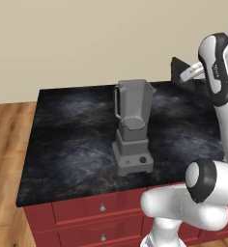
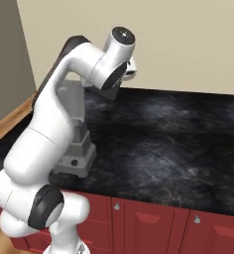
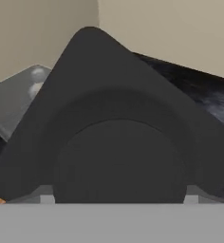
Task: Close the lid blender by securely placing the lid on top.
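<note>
Pincer: it is hanging high over the far edge of the counter (image 1: 77, 144), up beside the arm's (image 1: 217, 72) upper joint in the left base view; its tips are hiding behind the lid, so I cannot tell how wide the jaws are standing, nor quite whether they are gripping it.
Lid: the dark lid (image 3: 114, 123) is sitting right up against the pincer, looming large and tilted in the hand view with one rounded corner pointing up; in the left base view the lid (image 1: 180, 70) is showing as a dark slab held up in the air, clear of the counter.
Blender: the grey blender (image 1: 132, 126) is standing upright, below the pincer and off to one side, well apart from the lid; its jar is gaping open on top, handle on the side, knob on the front of its base.
Counter: the dark marbled top is stretching beneath the pincer, with red drawers (image 1: 87, 210) running along its near side.
Arm: in the right base view the white arm (image 2: 54, 124) is arching across in front of the blender (image 2: 75, 149).
</note>
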